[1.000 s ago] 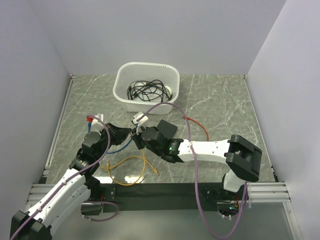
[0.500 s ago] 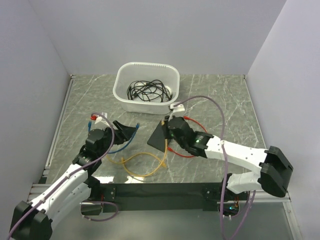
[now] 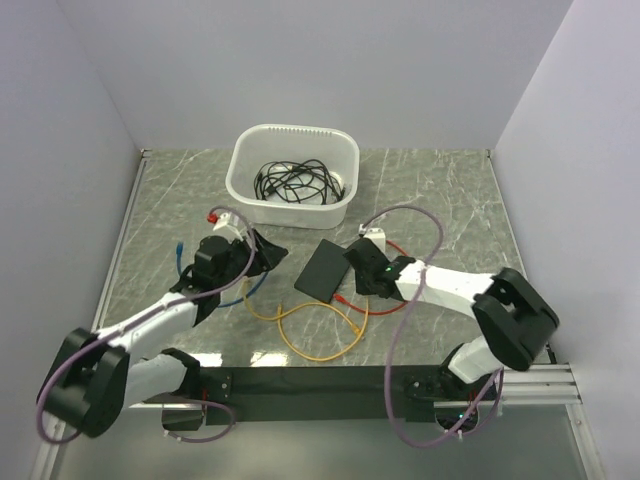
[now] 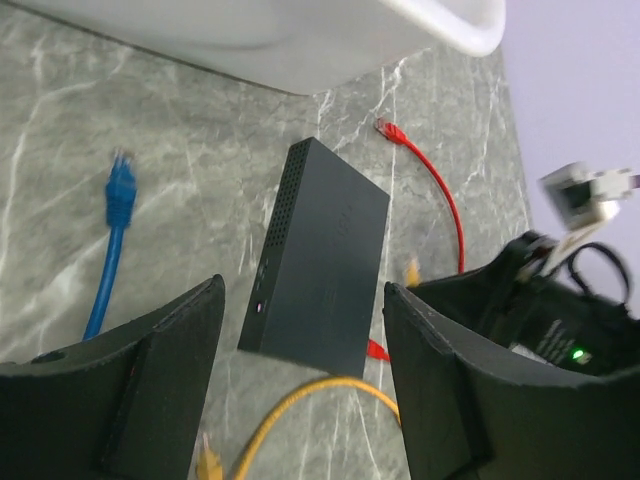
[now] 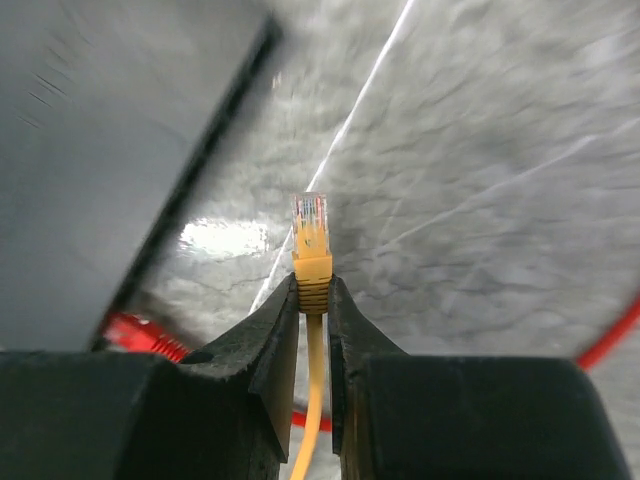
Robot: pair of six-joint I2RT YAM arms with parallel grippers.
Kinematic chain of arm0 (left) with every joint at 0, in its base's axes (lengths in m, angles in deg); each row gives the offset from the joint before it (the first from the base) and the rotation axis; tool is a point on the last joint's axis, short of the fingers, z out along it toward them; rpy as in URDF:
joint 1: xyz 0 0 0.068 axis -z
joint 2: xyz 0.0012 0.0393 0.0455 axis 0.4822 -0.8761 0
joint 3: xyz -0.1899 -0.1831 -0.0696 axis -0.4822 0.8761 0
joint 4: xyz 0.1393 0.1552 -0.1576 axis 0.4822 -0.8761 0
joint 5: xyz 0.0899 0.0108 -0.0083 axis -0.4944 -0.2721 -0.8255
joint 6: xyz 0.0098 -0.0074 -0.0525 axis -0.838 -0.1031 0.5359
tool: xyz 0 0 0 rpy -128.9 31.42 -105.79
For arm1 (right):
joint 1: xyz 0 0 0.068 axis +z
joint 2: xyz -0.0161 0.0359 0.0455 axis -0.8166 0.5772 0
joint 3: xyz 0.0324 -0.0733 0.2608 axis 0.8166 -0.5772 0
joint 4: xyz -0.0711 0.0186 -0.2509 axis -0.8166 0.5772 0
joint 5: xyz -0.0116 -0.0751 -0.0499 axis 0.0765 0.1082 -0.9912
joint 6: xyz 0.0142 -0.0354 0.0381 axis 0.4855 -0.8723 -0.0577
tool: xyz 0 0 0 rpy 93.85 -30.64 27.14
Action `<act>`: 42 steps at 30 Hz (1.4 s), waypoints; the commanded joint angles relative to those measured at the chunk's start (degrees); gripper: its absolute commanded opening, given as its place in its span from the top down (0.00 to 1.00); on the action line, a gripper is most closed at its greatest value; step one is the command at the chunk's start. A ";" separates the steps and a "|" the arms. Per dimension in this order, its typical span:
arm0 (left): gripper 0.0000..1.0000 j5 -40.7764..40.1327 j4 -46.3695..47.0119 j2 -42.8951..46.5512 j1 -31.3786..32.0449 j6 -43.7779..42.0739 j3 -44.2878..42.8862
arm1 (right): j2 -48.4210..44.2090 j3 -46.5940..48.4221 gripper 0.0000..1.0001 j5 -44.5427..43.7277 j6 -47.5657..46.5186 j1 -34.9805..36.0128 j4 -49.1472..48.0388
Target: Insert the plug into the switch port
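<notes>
A flat black switch (image 3: 326,268) lies on the marbled surface (image 3: 440,195) between two claws. Just right of it, the right claw (image 5: 312,300) pinches a yellow plug (image 5: 311,238), not yet in a port. Left of it, the left claw (image 4: 300,330) gapes wide, empty. A red cable (image 4: 440,200) lies beside its right edge, a blue cable (image 4: 118,200) to its left, a white tub (image 3: 292,210) behind.

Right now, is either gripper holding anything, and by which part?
The right gripper pinches the yellow cable by the boot just behind its plug. The left gripper is open and empty.
</notes>
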State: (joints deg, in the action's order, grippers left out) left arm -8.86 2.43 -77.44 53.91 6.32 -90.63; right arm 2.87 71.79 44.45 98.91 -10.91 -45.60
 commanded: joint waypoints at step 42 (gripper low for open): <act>0.41 4.20 11.66 -27.41 -0.12 -7.50 -6.55 | 10.50 9.82 1.00 3.09 -6.47 15.83 -0.80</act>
State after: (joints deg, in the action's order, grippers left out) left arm -3.19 12.90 -107.41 53.56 0.02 -97.91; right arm 15.53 81.47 48.15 94.04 2.64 -46.74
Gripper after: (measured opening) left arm 0.588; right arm 0.200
